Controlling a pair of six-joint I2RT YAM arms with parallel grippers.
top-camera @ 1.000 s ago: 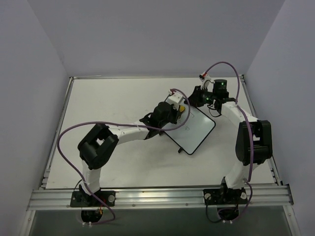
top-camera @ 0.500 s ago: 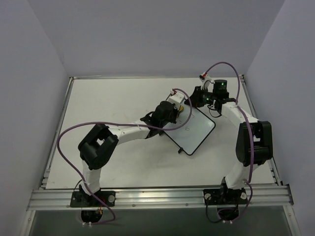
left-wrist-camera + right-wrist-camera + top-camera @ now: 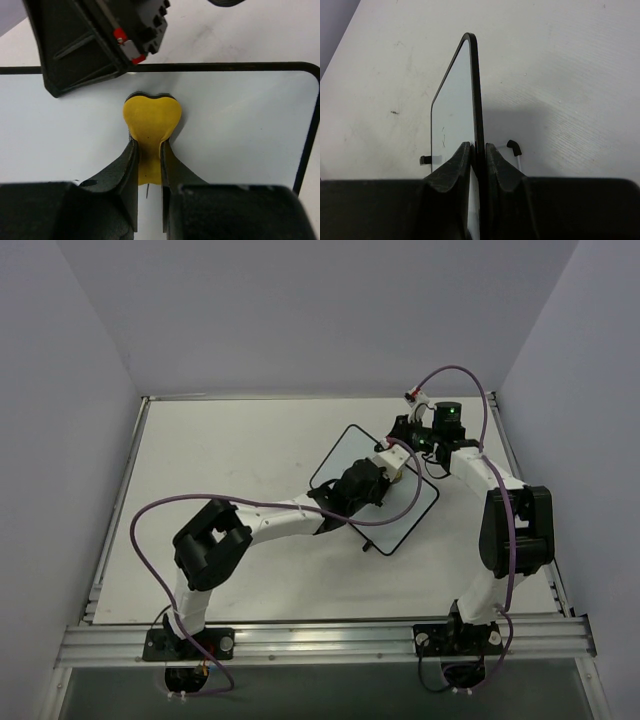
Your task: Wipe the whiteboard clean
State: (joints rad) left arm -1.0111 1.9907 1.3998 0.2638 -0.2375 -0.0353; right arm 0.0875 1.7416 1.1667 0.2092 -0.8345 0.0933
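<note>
My left gripper (image 3: 149,147) is clamped on a yellow eraser (image 3: 152,117), pressing its pad against the whiteboard (image 3: 405,512), which lies on the table (image 3: 230,450) a little right of centre. Beyond it, my right gripper (image 3: 479,148) pinches the board's edge, I judge to steady it. The faint marks (image 3: 442,136) on the board are unreadable.
</note>
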